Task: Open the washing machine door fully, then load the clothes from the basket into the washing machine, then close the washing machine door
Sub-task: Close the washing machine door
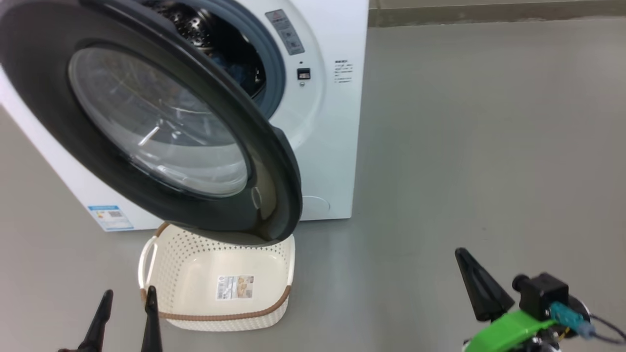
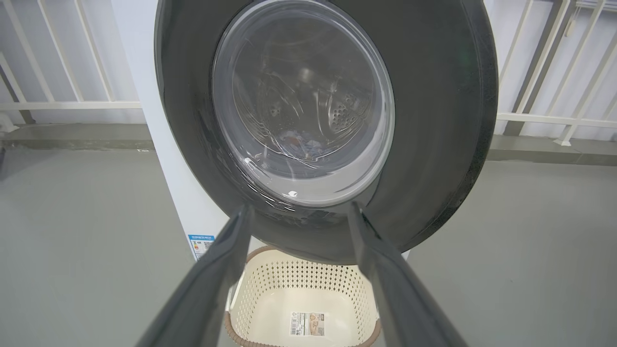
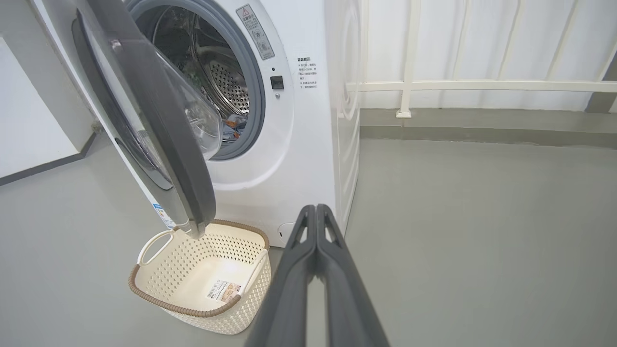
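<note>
While the washing machine door [image 1: 156,122] hangs partly open above the basket [image 1: 230,315], I see the clothes [image 3: 234,126] inside the washing machine [image 1: 332,122].
My left gripper [image 1: 129,291] has its jaws spread beside the basket; my right gripper [image 3: 315,208] has its jaws pressed together on nothing.

Bright, even light, soft shadows, glare streaks on the washing machine door [image 1: 156,122].

Empty left hand [image 1: 130,293] with fingers spread, right hand [image 1: 463,259] fingers pressed together
</note>
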`<state>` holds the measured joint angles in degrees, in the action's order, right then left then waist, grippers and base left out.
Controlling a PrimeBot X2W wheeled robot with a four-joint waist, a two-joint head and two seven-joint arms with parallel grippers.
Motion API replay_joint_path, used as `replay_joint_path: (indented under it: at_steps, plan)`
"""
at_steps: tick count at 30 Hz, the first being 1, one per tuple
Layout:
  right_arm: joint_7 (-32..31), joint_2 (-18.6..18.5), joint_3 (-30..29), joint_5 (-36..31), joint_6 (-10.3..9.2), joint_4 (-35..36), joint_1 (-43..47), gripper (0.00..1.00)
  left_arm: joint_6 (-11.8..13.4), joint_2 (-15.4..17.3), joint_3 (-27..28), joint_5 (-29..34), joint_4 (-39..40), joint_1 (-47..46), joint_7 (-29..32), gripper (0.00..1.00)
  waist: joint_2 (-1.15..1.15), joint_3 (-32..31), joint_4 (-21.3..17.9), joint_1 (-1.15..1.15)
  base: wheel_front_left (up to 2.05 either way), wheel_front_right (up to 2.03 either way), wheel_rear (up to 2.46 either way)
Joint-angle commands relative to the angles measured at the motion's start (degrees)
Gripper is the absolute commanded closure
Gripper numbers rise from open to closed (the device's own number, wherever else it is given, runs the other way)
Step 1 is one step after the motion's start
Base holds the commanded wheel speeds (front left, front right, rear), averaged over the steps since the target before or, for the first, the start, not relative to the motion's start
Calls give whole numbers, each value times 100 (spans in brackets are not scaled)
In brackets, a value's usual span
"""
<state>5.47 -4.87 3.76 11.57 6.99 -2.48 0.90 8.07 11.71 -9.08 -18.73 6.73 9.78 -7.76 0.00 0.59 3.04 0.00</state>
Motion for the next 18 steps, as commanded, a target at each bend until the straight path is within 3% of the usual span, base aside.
replay_joint_path:
  at_steps: [1,18]
  plan:
    - [93,-116,181,103,50,-101,-456,100,42,69,180,51,108,-346,-82,0,0,58,136,0,0,0,0]
    - [547,-313,563,425,50,-1727,-2998,100,73,60,122,28,40,-494,-174,0,0,136,417,0,0,0,0]
